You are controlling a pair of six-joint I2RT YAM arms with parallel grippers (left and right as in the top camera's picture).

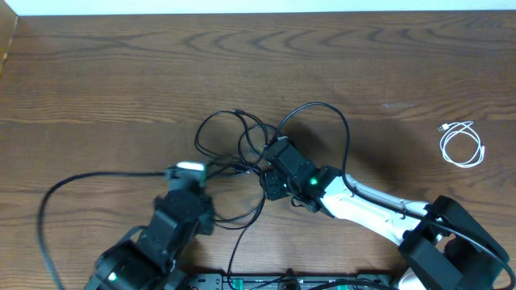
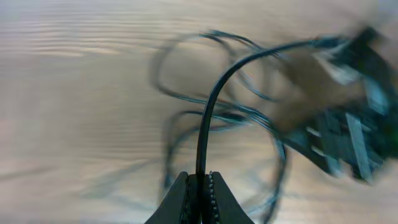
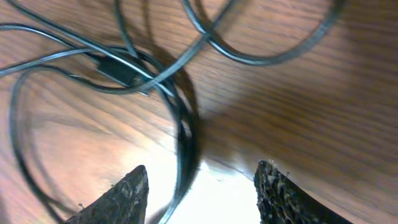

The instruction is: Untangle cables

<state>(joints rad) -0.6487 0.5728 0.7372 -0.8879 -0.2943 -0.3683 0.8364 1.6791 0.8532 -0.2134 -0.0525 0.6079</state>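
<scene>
Left gripper [image 2: 199,190]: fingers pressed together, clamped on a black cable [image 2: 208,112] at the very tips. The cable climbs out of the pinch and bends right toward the blurred dark bulk of the right arm [image 2: 348,124]. Thinner loops lie on the table [image 2: 68,124] behind it, out of focus.

Right gripper [image 3: 202,186]: fingers spread wide, nothing clamped. One black strand runs down the wood through the gap, nearer the finger on the picture's left. Whether it touches that finger, cannot tell. Just beyond the fingertips several strands cross at a small black block [image 3: 121,71] set in one of the lines.

From overhead, the tangle [image 1: 242,141] lies mid-table. The left gripper sits at its lower-left edge and the right gripper is over its right part. A large loop swings out to the right around the right gripper. A long black line runs left from beside the left gripper and curves down to the near edge.

Only the wrist views show how the fingers stand; overhead, both grippers hide their own tips. Only the overhead view shows the whole spread of loops, and a coiled white cable [image 1: 462,143] at far right, well apart from the tangle.
</scene>
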